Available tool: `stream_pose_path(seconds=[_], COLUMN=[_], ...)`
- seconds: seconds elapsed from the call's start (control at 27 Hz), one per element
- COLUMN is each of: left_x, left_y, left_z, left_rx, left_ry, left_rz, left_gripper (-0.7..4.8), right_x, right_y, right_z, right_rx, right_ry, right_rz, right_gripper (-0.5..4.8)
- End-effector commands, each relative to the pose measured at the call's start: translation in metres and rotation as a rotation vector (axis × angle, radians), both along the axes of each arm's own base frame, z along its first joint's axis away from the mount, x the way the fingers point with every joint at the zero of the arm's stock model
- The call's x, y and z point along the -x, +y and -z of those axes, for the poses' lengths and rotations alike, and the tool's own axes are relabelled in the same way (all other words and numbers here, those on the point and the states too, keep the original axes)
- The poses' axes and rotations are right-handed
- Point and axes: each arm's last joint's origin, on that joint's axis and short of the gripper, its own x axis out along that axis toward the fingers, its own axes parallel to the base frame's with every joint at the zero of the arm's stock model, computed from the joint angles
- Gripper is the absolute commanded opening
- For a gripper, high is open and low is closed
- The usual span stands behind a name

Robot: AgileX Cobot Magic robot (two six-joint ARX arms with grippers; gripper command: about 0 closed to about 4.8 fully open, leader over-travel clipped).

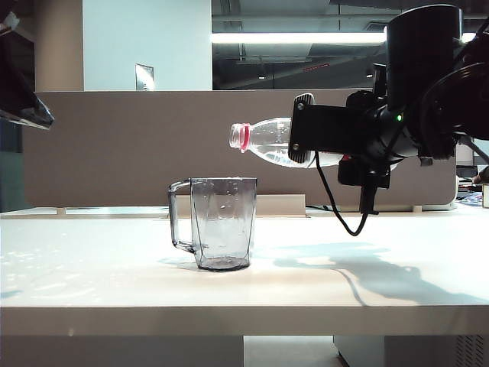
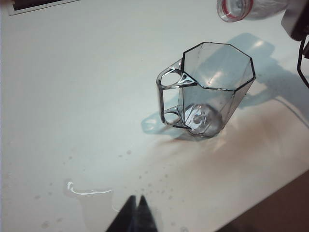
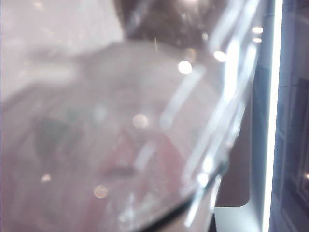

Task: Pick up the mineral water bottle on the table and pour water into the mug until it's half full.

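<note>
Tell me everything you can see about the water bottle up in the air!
The mineral water bottle is clear plastic with a red neck ring and no cap on. It lies almost flat in the air, its open mouth pointing toward the mug and hanging just above and beside the rim. A little water sits along its lower side. The right hand is wrapped around its body, hiding the label end. No stream shows at the mouth.
</note>
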Motion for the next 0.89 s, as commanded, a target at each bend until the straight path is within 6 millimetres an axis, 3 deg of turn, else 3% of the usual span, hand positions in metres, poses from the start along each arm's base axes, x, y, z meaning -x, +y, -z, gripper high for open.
stream_pose_path(seconds=[0.04, 0.89], left_x=[-0.0002, -0.0002], left_y=[-0.0001, -0.0001], left_z=[-0.003, -0.0029], left_rx=[0.005, 0.005], left_ry=[-0.013, -0.013], left_rz=[0.0, 0.0], left_gripper=[-0.01, -0.01], right_x=[0.0003, 0.0003], right_y=[0.0004, 0.0005], right_z=[-0.0126, -0.0126], right_rx=[-0.008, 0.194], right_ry=[-0.077, -0.094], right_rz=[0.001, 0.006], right_gripper=[2.1, 2.1])
